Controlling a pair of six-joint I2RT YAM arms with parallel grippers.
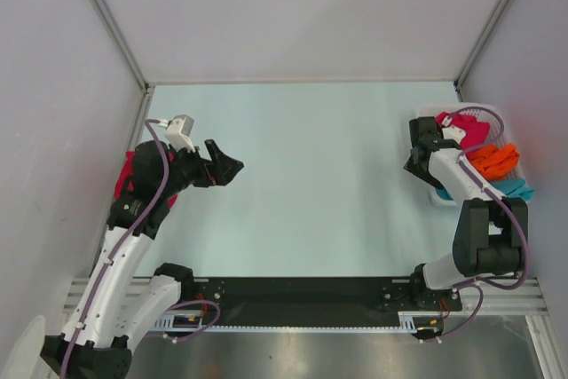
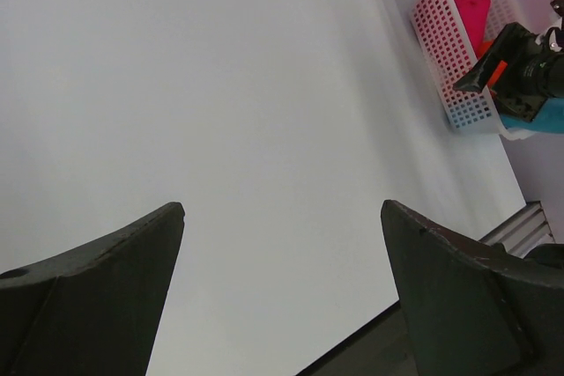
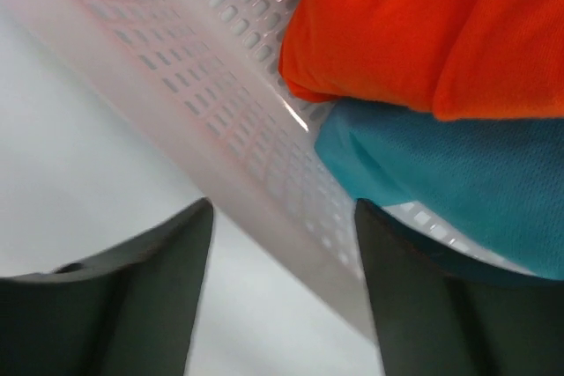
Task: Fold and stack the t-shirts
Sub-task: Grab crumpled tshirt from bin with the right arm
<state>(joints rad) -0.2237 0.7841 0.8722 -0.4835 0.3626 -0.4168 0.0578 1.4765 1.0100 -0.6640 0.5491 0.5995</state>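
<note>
Right tool (image 3: pixel 284 210) spread at basket (image 3: pixel 176 68) wall, left tool (image 2: pixel 282 207) spread, t-shirts (image 3: pixel 423 24) bunched, axis unclear

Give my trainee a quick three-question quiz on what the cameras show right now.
1. True or false: the orange t-shirt lies outside the white basket.
2. The right gripper is at: A. the white basket's wall; B. the left arm's base; C. the rear wall.
3. Short answer: is the left gripper open or shut, and is it holding anything?

Key: 1 false, the orange t-shirt is in the basket; 2 A; 3 open, holding nothing.
</note>
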